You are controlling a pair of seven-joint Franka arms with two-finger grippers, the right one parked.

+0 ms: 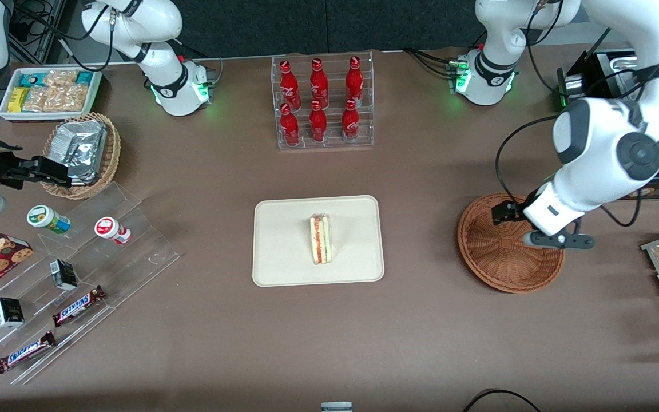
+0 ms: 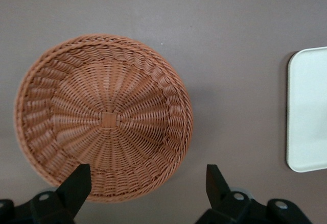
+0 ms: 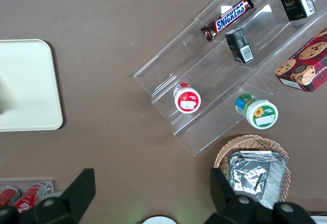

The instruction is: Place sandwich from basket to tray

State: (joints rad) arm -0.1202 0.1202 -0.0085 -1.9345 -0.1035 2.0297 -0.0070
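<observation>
Jaws spread wide, nothing between them. Gripper hangs above the basket, over its rim at roughly 2 o'clock in the front view; both black fingertips show in the left wrist view, one over the wicker edge and one over bare table. Basket holds nothing, woven bottom fully visible. Sandwich lies on the tray, near its middle, filling stripe up, point toward 6 o'clock. Tray sits well apart from the basket, at the basket's 9 o'clock in the front view, near table centre. Rack of red bottles stands at the tray's 12 o'clock, farther from the front camera. Small tan basket of foil packs sits toward the parked arm's end.
</observation>
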